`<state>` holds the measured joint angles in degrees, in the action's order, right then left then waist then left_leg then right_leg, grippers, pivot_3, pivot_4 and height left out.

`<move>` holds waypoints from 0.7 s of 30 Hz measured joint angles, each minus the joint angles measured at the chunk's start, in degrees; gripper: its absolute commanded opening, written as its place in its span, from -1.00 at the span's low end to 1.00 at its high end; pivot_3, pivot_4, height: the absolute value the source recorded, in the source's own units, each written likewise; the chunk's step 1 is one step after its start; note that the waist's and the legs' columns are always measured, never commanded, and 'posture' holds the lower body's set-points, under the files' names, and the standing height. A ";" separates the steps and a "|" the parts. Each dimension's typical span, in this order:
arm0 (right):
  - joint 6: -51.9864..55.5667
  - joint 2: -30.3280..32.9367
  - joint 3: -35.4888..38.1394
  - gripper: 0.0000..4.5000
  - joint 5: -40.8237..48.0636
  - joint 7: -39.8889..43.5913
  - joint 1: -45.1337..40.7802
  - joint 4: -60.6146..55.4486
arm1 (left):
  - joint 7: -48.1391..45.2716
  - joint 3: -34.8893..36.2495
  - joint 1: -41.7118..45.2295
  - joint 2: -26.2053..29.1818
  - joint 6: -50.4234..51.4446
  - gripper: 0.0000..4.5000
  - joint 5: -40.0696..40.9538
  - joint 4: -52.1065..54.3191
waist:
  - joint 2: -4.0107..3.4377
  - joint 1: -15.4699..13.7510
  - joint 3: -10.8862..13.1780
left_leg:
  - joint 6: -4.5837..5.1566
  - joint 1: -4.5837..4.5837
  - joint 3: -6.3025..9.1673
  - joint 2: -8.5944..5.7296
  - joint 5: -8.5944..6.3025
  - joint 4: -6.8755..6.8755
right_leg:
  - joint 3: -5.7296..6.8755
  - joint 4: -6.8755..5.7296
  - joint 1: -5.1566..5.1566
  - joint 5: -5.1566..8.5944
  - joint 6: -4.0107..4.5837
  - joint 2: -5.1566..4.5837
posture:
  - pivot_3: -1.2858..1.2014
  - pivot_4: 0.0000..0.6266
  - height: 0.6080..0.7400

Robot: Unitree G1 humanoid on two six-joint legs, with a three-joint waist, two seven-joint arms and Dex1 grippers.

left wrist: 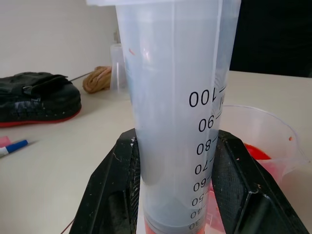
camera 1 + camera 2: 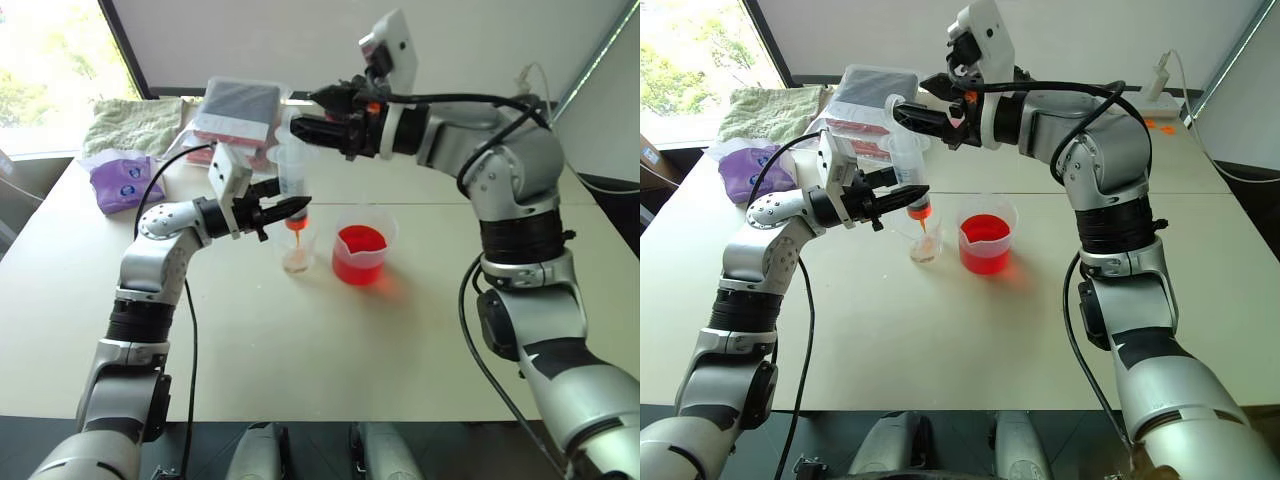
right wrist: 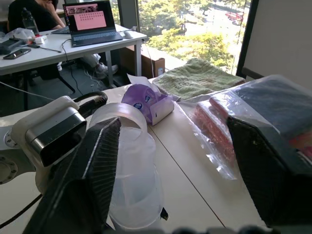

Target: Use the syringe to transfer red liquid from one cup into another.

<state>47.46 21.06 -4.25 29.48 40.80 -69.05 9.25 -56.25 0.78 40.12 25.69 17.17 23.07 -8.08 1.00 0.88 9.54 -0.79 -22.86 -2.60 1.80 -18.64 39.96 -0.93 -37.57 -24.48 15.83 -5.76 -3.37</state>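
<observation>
From the head views, the left gripper [image 2: 283, 210] is clamped on the lower barrel of an upright syringe [image 2: 291, 172], whose orange tip sits just over the small cup [image 2: 297, 255], with the beaker [image 2: 362, 252] of red liquid [image 2: 359, 252] just beside it on the table [image 2: 300, 340]. The left wrist view shows the two black fingers [image 1: 114, 190] pressed against the syringe's printed scale. In the right wrist view, the right gripper [image 3: 170, 175] has its fingers spread apart, holding nothing, above the plunger top [image 3: 119, 119].
</observation>
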 measured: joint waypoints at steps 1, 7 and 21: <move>0.00 -0.12 -0.14 -0.28 -0.01 0.22 -0.04 0.00 | 0.13 0.04 -0.02 0.02 0.06 -0.33 0.00 -0.01 | 0.00 -0.01 0.00 | -0.01 0.00 0.00 0.00 0.00 0.00 | 0.00 -0.01 0.00 0.00 0.00 0.00 | 0.03 -0.52 1.00; 0.06 -0.55 -0.41 -0.98 -0.17 1.22 -0.04 -0.06 | 0.74 0.18 -0.05 0.16 0.38 -0.33 -0.01 -0.02 | 0.00 0.00 0.00 | -0.01 0.00 0.00 0.00 0.00 0.00 | 0.01 -0.05 -0.01 0.00 0.00 -0.02 | 0.03 -0.52 1.00; 3.47 -0.29 -0.36 -0.98 -0.66 1.26 2.14 -5.94 | -0.11 -0.08 -0.06 0.06 0.36 -0.33 -0.01 -0.02 | 0.00 -0.02 0.00 | 0.00 0.00 0.01 -0.01 0.00 0.00 | 0.02 -0.09 -0.02 0.00 0.00 -0.03 | 0.03 -0.52 1.00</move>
<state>50.93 20.77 -4.61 28.82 42.06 -66.91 3.31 -56.36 0.70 40.06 25.75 17.53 23.06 -8.10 1.00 0.86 9.54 -0.80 -22.86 -2.60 1.79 -18.64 39.96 -0.91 -37.66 -24.50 15.83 -5.76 -3.40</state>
